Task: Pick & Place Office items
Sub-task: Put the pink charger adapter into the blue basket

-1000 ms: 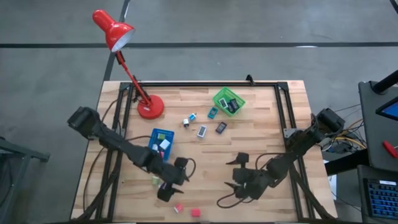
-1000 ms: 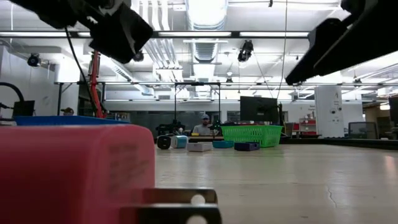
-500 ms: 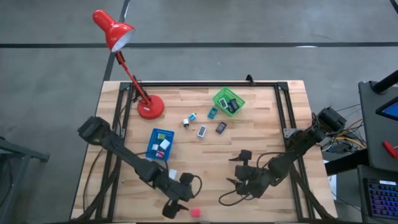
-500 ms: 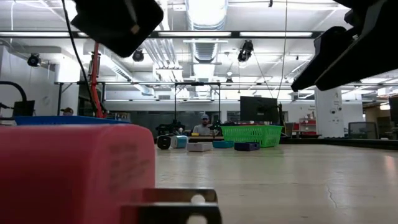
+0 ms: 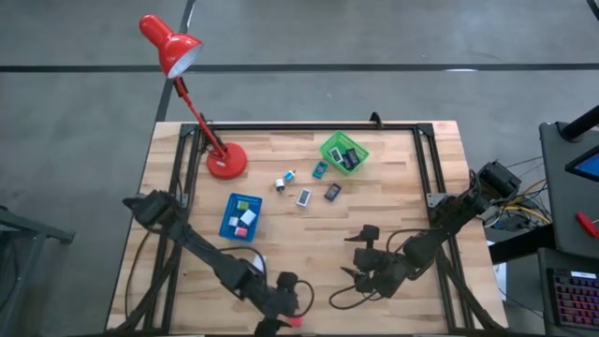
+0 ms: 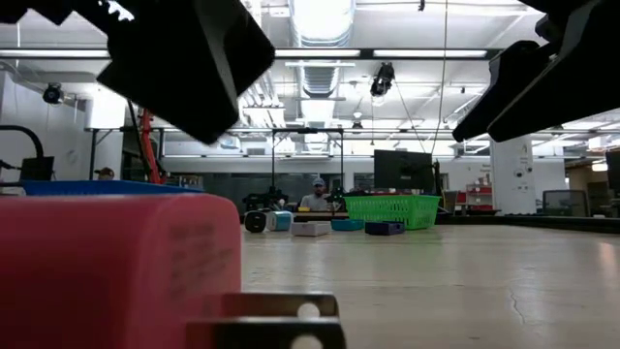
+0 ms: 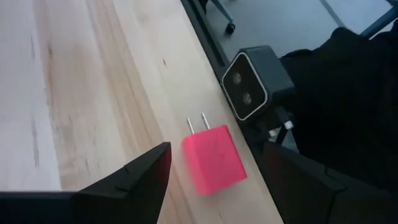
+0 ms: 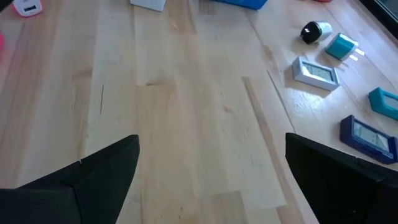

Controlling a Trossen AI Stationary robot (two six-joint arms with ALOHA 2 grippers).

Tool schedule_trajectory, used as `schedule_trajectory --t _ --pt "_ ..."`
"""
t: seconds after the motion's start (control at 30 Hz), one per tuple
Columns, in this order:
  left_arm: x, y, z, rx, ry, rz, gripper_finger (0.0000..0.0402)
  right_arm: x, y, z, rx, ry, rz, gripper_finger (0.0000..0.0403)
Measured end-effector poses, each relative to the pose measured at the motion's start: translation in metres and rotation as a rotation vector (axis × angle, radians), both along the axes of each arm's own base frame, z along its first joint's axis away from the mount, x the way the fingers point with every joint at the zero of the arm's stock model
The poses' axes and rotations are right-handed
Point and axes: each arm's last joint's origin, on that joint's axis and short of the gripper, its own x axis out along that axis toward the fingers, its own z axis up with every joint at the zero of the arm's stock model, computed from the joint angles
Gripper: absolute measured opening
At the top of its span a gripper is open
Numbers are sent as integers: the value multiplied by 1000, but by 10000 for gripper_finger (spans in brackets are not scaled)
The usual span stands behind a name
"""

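A pink plug cube point(image 7: 213, 160) lies on its side at the table's near edge point(image 5: 298, 321), its two prongs pointing away. My left gripper point(image 7: 214, 180) hangs open over it, one finger on either side, apart from it. The same cube point(image 6: 116, 271) fills the low view's left. My right gripper point(image 8: 211, 186) hovers open above bare wood at the near right point(image 5: 360, 271). Loose pieces lie mid-table: a black-and-white one point(image 8: 316, 31), a teal plug point(image 8: 342, 46), a grey flat piece point(image 8: 316, 73) and a dark blue one point(image 8: 367, 134). Other small pieces are hidden under my left arm.
The blue tray point(image 5: 241, 215) holds white and pink pieces. The green basket point(image 5: 344, 153) at the far side holds dark pieces. The red lamp's base point(image 5: 225, 161) stands far left. A small camera point(image 7: 252, 81) sits on the near edge just beyond the pink cube.
My left gripper has travelled toward the table's near edge and to the right, from beside the blue tray to over the pink cube. It now looms larger in the low view. The right arm has barely shifted.
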Motion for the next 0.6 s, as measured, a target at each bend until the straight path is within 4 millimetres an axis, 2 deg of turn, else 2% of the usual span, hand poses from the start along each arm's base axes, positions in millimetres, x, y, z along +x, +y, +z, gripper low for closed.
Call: schedule_trajectory --t 0.13,0.6 --pt "0 -4 -7 5 17 -1 262 0 0 1 -1 -3 -2 393" --pt "-1 -7 -7 16 2 30 262 1 0 1 -1 -4 -3 393"
